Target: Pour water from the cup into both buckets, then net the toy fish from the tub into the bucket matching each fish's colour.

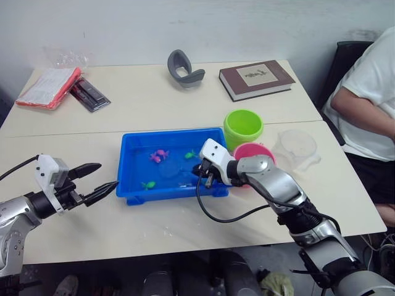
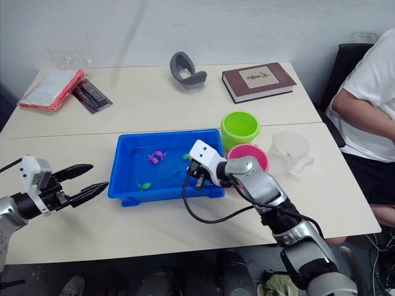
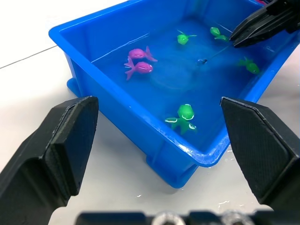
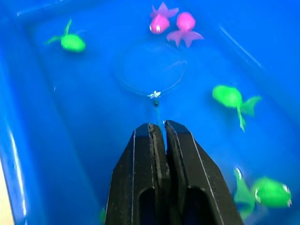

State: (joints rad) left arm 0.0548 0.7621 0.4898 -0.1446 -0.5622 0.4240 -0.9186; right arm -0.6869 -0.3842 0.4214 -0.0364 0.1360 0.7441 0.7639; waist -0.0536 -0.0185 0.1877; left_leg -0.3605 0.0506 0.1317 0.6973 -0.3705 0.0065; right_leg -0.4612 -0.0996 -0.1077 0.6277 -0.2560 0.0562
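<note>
Blue tub [image 1: 133, 179], netting step: right gripper [image 4: 158, 136], jaws clamped on the net [image 4: 150, 70] handle; left gripper [image 1: 99, 182], jaws apart; next, scoop pink fish [image 4: 185, 23].

Silver-grey arms, white wrist blocks, black-fingered right hand [image 1: 199, 170], black cable.

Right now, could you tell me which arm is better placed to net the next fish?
The right: its gripper is shut on the net inside the tub, beside the pink fish. The left gripper hangs open outside.
</note>
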